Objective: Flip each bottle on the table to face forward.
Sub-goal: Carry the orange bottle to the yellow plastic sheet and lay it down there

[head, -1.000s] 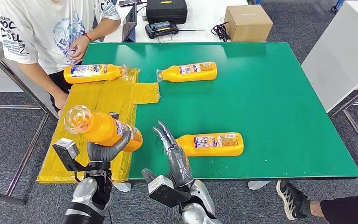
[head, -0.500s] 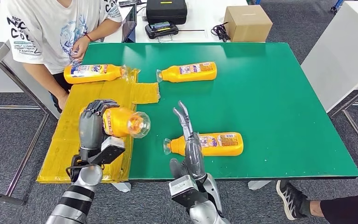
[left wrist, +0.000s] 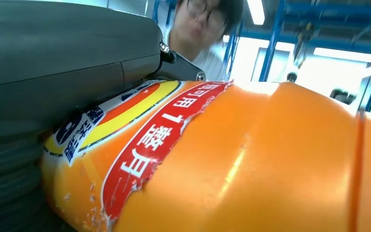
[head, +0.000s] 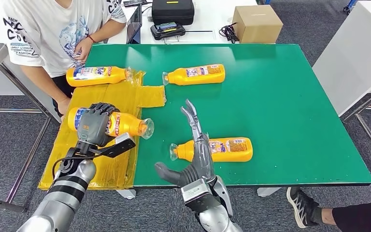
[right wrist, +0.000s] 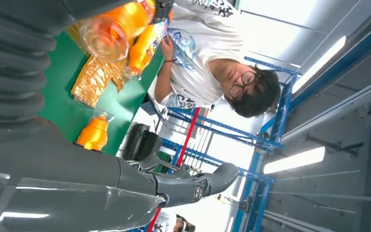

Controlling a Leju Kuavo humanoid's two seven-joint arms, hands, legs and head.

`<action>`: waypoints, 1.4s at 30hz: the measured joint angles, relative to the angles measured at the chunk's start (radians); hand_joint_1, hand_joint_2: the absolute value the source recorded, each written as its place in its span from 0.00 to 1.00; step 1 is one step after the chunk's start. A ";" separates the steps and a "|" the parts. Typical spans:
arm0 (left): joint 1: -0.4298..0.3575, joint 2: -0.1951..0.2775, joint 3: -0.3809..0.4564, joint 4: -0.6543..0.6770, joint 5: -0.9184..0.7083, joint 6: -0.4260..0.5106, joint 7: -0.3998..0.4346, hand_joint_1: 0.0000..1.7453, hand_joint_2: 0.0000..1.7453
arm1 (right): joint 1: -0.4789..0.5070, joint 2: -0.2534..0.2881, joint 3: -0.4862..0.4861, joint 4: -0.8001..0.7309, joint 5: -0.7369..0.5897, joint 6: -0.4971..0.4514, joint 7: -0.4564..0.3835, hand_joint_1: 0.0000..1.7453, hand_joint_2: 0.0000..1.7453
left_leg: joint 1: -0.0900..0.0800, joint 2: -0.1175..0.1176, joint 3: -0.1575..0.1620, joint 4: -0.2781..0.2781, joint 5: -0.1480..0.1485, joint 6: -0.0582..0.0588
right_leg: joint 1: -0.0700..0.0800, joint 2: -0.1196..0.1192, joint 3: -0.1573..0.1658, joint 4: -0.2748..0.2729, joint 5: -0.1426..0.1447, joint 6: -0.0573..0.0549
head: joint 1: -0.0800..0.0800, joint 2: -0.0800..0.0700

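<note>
Wrapping the left hand (head: 93, 126), fingers grip a sideways bottle (head: 121, 124); right hand (head: 198, 150) seemingly empty, fingers extended.

Left arm: raised from below at the table's left edge; left hand (head: 94, 126) is turned palm down, fingers curled over an orange bottle (head: 125, 124). Right arm: extended forward; right hand (head: 196, 150) is held empty, fingers straight, thumb spread sideways.
</note>
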State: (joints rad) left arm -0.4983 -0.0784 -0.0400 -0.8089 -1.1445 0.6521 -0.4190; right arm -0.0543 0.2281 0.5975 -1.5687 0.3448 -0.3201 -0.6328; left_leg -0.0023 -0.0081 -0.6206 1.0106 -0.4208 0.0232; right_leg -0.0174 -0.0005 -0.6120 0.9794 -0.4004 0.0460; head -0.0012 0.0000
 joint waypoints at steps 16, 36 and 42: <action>-0.077 0.084 0.001 0.241 -0.022 -0.152 0.115 1.00 1.00 | 0.003 -0.003 -0.006 -0.004 -0.022 0.070 0.002 0.00 1.00 | 0.001 0.000 0.000 0.000 0.000 0.000 | 0.000 0.000 0.000 0.000 0.000 0.000 | 0.000 0.000; -0.149 0.111 -0.008 0.349 -0.063 -0.365 0.142 0.01 1.00 | 0.003 -0.003 -0.018 0.014 -0.044 0.121 0.012 0.00 1.00 | 0.001 0.000 0.005 0.000 0.000 0.000 | 0.000 0.000 0.005 0.000 0.000 0.000 | 0.000 0.000; -0.155 0.116 -0.004 0.354 -0.017 -0.456 0.112 0.00 1.00 | 0.003 -0.002 -0.023 0.025 -0.055 0.131 0.014 0.00 1.00 | 0.000 -0.001 0.007 -0.001 0.000 0.000 | 0.000 0.000 0.008 0.000 0.000 0.000 | 0.000 0.000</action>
State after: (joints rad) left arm -0.6537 0.0380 -0.0443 -0.4553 -1.1613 0.1957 -0.3070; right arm -0.0514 0.2256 0.5743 -1.5433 0.2902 -0.1895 -0.6183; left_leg -0.0019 -0.0090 -0.6139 1.0101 -0.4208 0.0230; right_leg -0.0173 -0.0009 -0.6044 0.9795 -0.4006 0.0457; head -0.0011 0.0000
